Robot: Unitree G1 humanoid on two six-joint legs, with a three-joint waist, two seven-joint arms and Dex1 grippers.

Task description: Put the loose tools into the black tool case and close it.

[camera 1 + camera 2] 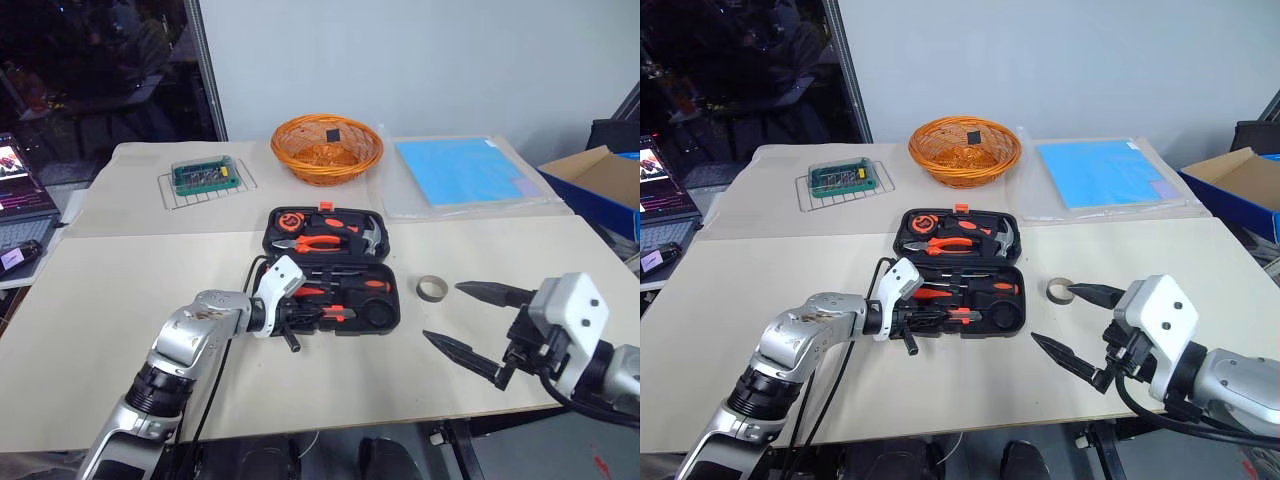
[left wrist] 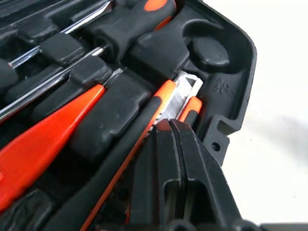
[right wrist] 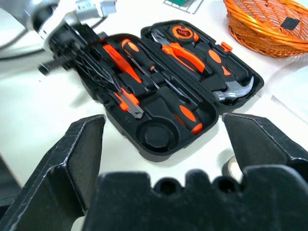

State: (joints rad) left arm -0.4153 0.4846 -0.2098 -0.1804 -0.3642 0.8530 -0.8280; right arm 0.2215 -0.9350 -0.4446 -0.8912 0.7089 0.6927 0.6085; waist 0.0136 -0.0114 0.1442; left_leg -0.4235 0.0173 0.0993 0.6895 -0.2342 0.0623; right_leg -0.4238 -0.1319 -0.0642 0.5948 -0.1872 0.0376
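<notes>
The black tool case (image 1: 330,270) lies open near the middle of the table (image 1: 100,300), its lid half toward the far edge and its base half toward the near edge. In the lid half sit the orange-handled pliers (image 1: 318,241), the hammer (image 1: 371,236) and the round tape measure (image 1: 290,219). In the base half, the two long screwdrivers (image 1: 352,284) lie in their recesses, and the utility knife (image 3: 126,100) rests along the near side of the base, its metal tip (image 2: 185,89) beside the empty round recess (image 3: 157,136). The left gripper (image 1: 292,322) is at the near left corner of the case, its fingers (image 2: 175,159) pressed together with nothing between them, their tips right at the knife's orange-and-black body; whether they touch it cannot be told. The tape ring (image 1: 432,288) sits loose on the table just to the right of the case, apart from it. The right gripper (image 1: 465,320) hovers near the front right of the table with its jaws spread wide and empty, the ring lying just beyond its far finger. The orange wicker basket (image 1: 327,148) and the green box of bits (image 1: 204,175) stand toward the far edge.
</notes>
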